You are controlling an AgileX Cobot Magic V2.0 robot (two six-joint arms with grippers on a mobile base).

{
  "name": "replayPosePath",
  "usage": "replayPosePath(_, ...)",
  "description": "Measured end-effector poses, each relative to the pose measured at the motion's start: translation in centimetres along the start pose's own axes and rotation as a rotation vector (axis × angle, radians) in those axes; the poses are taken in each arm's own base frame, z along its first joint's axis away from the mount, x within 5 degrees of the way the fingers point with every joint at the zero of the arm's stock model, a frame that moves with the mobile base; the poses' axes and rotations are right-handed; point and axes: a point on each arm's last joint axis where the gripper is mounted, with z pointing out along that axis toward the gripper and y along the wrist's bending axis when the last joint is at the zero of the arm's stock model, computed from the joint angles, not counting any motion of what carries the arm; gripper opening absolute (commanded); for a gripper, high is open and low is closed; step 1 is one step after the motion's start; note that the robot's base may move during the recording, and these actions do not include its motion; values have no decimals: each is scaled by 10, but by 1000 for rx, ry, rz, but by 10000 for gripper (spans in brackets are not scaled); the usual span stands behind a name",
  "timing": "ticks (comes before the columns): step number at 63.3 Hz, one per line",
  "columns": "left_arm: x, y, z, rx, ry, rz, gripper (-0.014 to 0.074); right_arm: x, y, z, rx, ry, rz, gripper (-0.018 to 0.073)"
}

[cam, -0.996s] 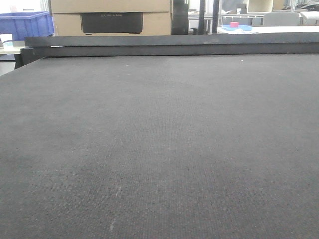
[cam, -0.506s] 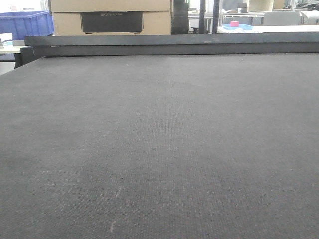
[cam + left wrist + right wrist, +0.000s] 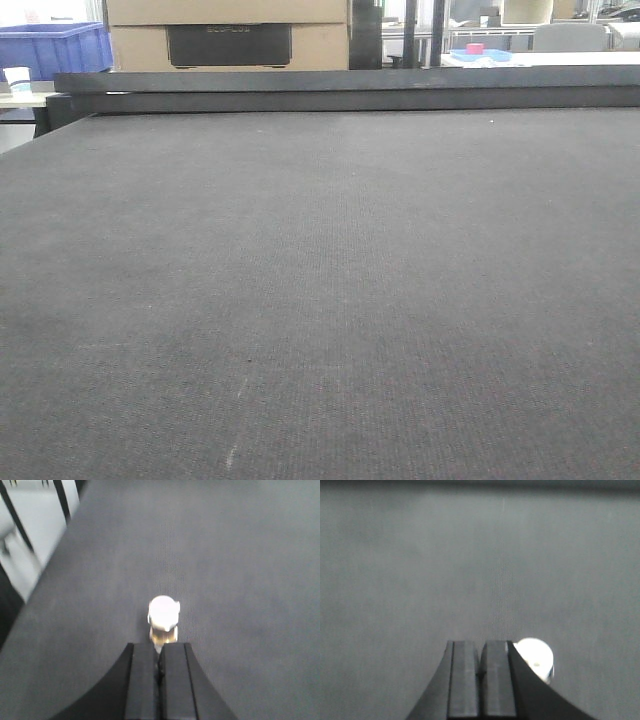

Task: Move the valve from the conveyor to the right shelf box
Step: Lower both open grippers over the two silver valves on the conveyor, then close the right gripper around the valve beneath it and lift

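The conveyor is a wide dark grey woven belt that fills the front view, where neither a valve nor a gripper shows. In the left wrist view a small valve with a white round cap and a brass body lies on the belt, right at the tips of my left gripper, whose jaws are pressed together. In the right wrist view my right gripper is shut too. A white round valve cap sits on the belt just right of it, half hidden by the right finger. The right shelf box is out of view.
A dark rail borders the belt's far edge. Behind it stand a blue bin, a cardboard box and a table with a pink item. The belt's left edge with pale floor beyond shows in the left wrist view.
In the front view the background has shifted slightly right and down, and a cup at the far left shows a little more fully. The belt looks the same.
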Motion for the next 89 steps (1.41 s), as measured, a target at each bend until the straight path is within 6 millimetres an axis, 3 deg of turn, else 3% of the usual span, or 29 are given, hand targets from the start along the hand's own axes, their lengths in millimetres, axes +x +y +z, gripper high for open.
replayPosePath(16,-45,-2,46,26,187,-17,-111,-54,0,35,-12,292,7,-168)
replayPosePath(29,-51,-5,79,45,285,-32,-111,-75,-2,51,-3,419,-4,-168)
replayPosePath(36,-51,-7,86,63,306,-50,-111,-83,-8,62,50,512,-35,-168)
replayPosePath(46,-50,-9,87,77,311,-64,-111,-97,-18,94,118,591,-76,-168)
replayPosePath(55,-50,-9,87,77,312,-64,-111,-94,-21,123,120,675,-78,-151)
replayPosePath(62,-49,-9,86,78,332,-64,-111,-88,-23,142,119,736,-77,1)
replayPosePath(69,-47,-9,85,79,356,-63,-111,-83,-24,156,117,780,-76,298)
replayPosePath(75,-46,-9,85,79,365,-63,-111,-81,-24,158,117,789,-76,450)
replayPosePath(89,-46,-9,85,79,368,-63,-111,-80,-36,159,97,790,12,487)
